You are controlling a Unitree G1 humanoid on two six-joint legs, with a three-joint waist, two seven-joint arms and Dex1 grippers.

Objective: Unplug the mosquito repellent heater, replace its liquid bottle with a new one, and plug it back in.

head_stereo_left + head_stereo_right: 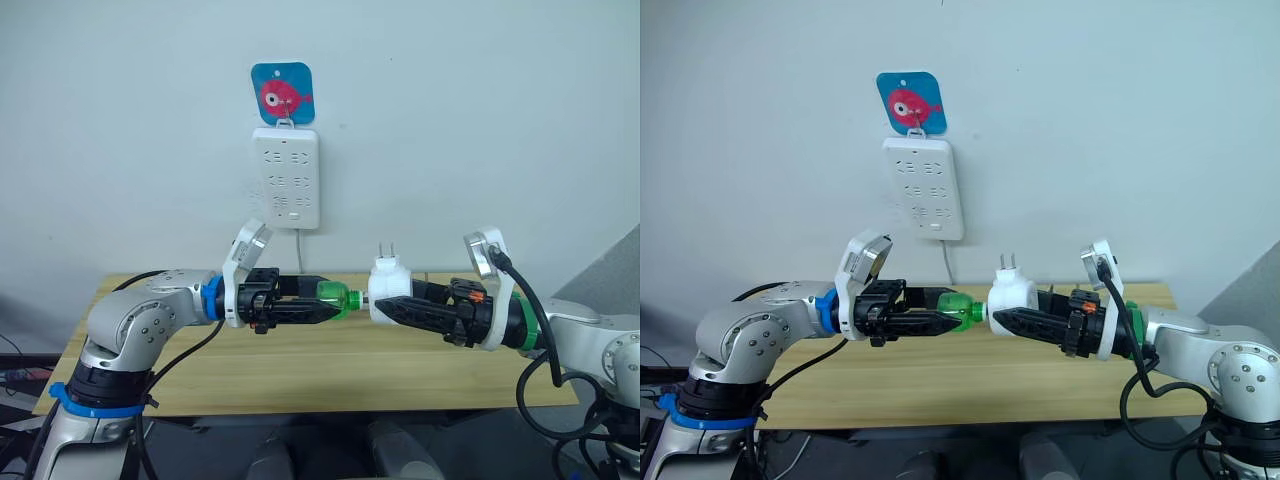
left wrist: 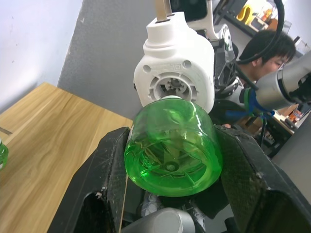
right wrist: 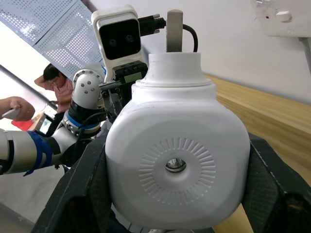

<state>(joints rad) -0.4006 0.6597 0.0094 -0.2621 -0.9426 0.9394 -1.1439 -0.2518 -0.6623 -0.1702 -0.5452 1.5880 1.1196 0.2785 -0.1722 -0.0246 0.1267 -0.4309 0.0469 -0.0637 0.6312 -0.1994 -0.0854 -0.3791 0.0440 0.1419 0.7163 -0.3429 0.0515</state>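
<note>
- While the left gripper [image 1: 322,304] clamps the green bottle [image 1: 338,299] by its base, its neck meets the heater's socket
- Right gripper [image 1: 388,309] squeezes the mosquito repellent heater [image 1: 389,281], prongs up, above the table [image 1: 330,370], unplugged from the power strip [image 1: 286,177]

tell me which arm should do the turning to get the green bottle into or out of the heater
Left. The left hand is clamped on the green bottle, whose neck meets the heater. The right hand grips the heater and seems better kept steady.

A lab: perforated panels [image 3: 43,29], seated people (behind), wooden table [image 1: 330,370] with another green bottle on it.
</note>
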